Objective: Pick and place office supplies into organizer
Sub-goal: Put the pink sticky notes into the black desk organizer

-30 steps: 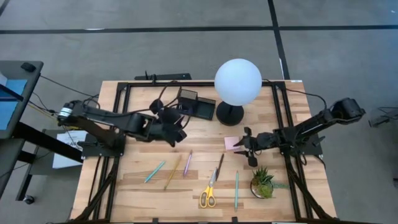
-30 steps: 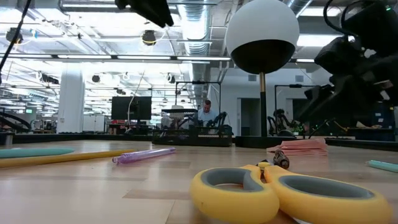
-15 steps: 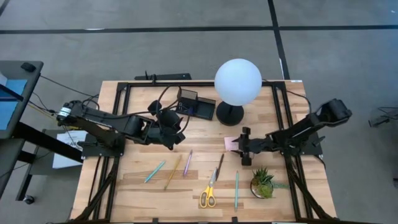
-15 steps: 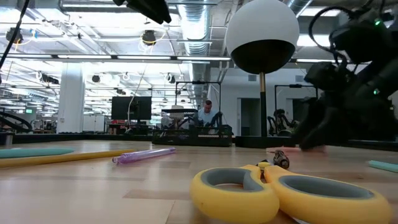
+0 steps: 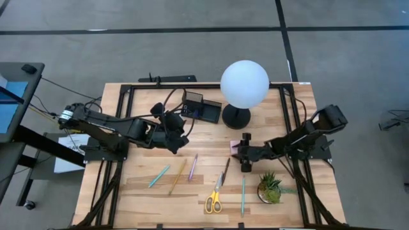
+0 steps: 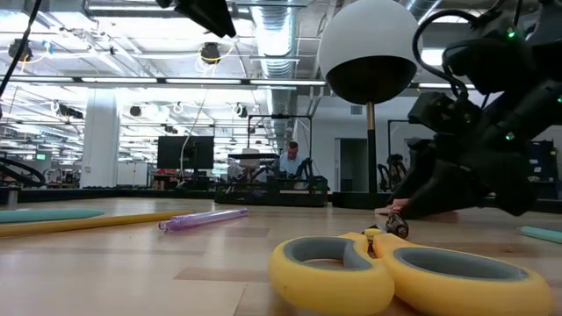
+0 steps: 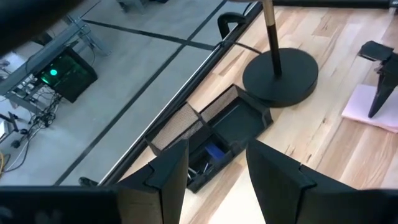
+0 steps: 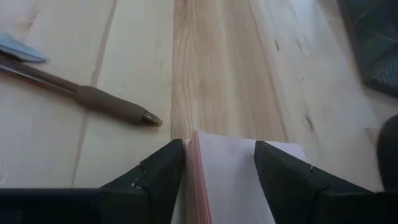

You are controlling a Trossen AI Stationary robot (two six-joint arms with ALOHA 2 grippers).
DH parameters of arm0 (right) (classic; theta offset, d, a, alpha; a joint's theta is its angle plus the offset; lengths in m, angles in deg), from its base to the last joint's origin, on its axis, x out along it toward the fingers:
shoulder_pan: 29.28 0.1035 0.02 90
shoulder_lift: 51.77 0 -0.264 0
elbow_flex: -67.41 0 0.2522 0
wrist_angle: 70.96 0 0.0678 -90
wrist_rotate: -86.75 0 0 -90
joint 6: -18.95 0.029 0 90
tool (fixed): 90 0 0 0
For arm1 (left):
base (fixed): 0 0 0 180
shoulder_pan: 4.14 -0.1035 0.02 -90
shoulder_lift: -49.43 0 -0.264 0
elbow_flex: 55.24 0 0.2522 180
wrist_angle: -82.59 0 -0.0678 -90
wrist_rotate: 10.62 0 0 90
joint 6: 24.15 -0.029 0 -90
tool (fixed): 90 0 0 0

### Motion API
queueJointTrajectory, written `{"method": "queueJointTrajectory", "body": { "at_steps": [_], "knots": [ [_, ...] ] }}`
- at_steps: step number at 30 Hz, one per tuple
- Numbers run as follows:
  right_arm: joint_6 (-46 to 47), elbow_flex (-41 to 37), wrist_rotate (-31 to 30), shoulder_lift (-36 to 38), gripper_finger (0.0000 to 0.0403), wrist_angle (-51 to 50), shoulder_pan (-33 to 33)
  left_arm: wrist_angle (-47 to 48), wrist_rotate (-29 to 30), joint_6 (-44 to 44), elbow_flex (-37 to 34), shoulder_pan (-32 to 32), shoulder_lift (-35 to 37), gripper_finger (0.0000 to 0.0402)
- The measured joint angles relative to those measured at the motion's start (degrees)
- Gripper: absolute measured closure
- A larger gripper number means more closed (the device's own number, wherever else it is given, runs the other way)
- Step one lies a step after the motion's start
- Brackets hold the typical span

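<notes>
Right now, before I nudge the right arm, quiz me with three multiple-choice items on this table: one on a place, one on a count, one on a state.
1. Where does the right gripper work?
A. beside the potted plant's pot
B. at the pink sticky-note pad, beside the lamp base
C. inside the organizer

2. How many thin pens and pencils lie loose on the wood?
A. two
B. five
C. eight

3. How do the right gripper's fingers stand?
A. apart, astride the pad's left edge
B. shut on the scissors
C. shut on nothing, high above the table

Answers: 1 B, the high view puts the gripper on the pad just in front of the lamp base. 2 B, teal, yellow, purple, dark and teal. 3 A, the right wrist view shows one finger at each side of the pad's left edge.

The left gripper waits near the organizer.
</notes>
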Motion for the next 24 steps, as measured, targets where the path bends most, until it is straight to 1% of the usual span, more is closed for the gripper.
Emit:
{"method": "queueJointTrajectory", "body": {
  "at_steps": [4,9,13,14,18,21,24],
  "knots": [
    [2.41,0.02,1.39,-0.36,0.0253,-0.03,-0.35,1.85,-0.24,1.81,-0.02,0.34,-0.02,0.0243],
    [3.83,-0.12,0.96,-0.5,0.0323,1.08,-0.46,2.48,-0.04,2.43,-0.04,1.81,0.19,0.0243],
    [5.83,-0.47,-2.06,-0.6,0.0384,4.13,-0.77,2.97,0.33,2.44,-0.04,3.35,0.86,0.0243],
    [6.33,-0.48,-3.28,-0.63,0.0393,4.71,-0.72,3.2,0.42,2.47,-0.04,3.62,1.05,0.0243],
    [6.63,-0.61,-8.34,-0.74,0.0394,7.82,-0.84,4.44,0.49,2.68,-0.07,4.59,1.49,0.0243],
    [6.49,-0.57,-8.9,-0.74,0.04,13.44,-1.9,5.13,0.57,3.24,-0.07,4.85,1.6,0.0243],
    [4.27,0.04,-8.86,-0.63,0.04,20.66,-3.12,5.28,0.66,3.25,-0.07,4.92,1.57,0.0243]
  ]
}}
